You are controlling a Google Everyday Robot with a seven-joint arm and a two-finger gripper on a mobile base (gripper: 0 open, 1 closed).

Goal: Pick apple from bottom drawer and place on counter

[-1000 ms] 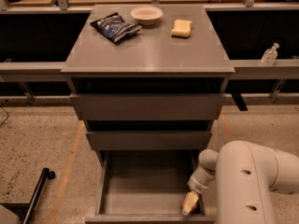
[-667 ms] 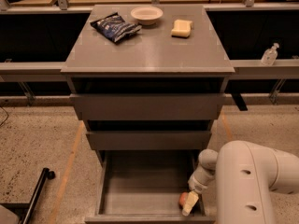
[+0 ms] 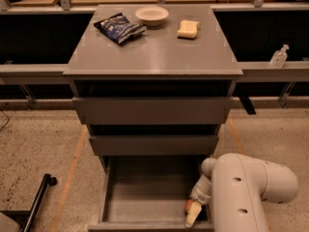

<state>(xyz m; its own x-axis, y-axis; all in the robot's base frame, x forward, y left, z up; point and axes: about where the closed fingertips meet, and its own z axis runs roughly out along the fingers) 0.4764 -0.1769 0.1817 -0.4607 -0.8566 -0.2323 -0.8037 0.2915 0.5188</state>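
Observation:
The bottom drawer (image 3: 116,197) is pulled open at the bottom of the camera view. The apple (image 3: 189,205), a small reddish shape, lies in its front right corner, mostly hidden behind the gripper. My gripper (image 3: 192,214) reaches down into that corner from the white arm at the lower right, with a pale fingertip right beside the apple. The counter (image 3: 154,50) is the grey cabinet top above.
On the counter lie a dark blue snack bag (image 3: 119,27), a white bowl (image 3: 151,15) and a yellow sponge (image 3: 188,29). A clear bottle (image 3: 279,56) stands on the ledge at right. A black pole (image 3: 36,202) lies on the floor at left. Two upper drawers sit slightly open.
The gripper has shifted slightly within the drawer's front right corner; the reddish apple now shows beside it. Nothing else moved.

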